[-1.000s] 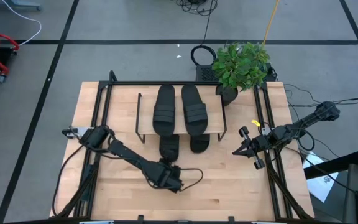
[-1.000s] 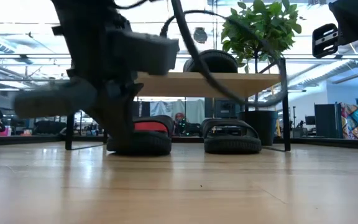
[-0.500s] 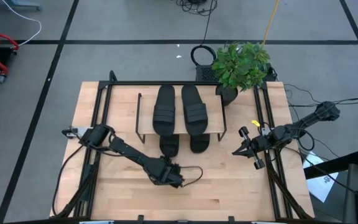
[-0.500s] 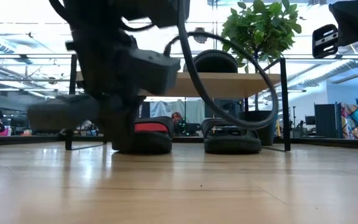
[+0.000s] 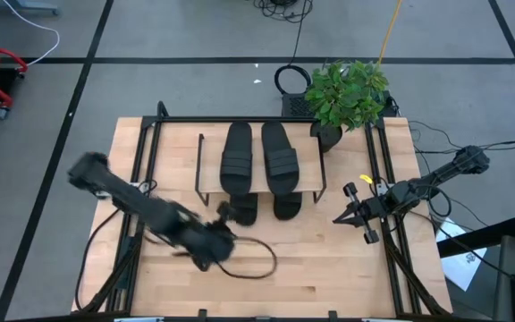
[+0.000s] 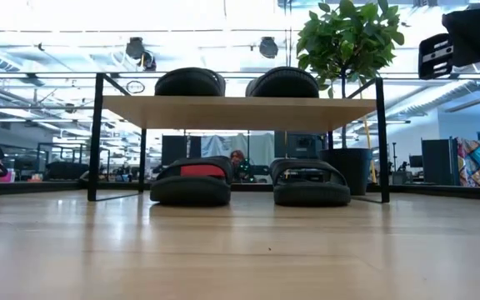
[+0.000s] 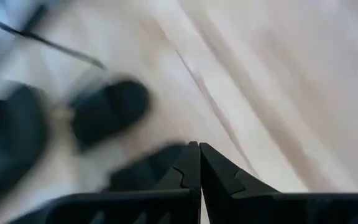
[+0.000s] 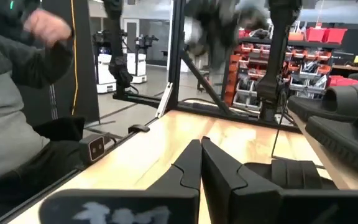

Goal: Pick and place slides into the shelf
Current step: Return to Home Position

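Note:
Two black slides (image 5: pixel 237 159) (image 5: pixel 280 156) lie side by side on the plank top of the shelf (image 6: pixel 240 110). Two more slides (image 6: pixel 194 181) (image 6: pixel 311 182) stand on the table under the plank, between its black legs. My left gripper (image 7: pixel 199 147) is shut and holds nothing. It hangs, blurred, above the table in front of the shelf's left end (image 5: pixel 211 245) and is out of the low view. My right gripper (image 5: pixel 340 217) waits shut above the table's right side, holding nothing.
A potted plant (image 5: pixel 347 94) stands at the table's far right corner beside the shelf. A black cable (image 5: pixel 250 265) from the left arm loops over the near table. Black frame rails (image 5: pixel 143 161) run along both table sides. A person (image 8: pixel 17 93) sits beyond the table.
My left gripper has risen fast from just above the table in front of the left lower slide, going toward the table's left edge and turning as it went. It has left the low view and stays shut. That slide has moved slightly back under the shelf; the other slides have not moved.

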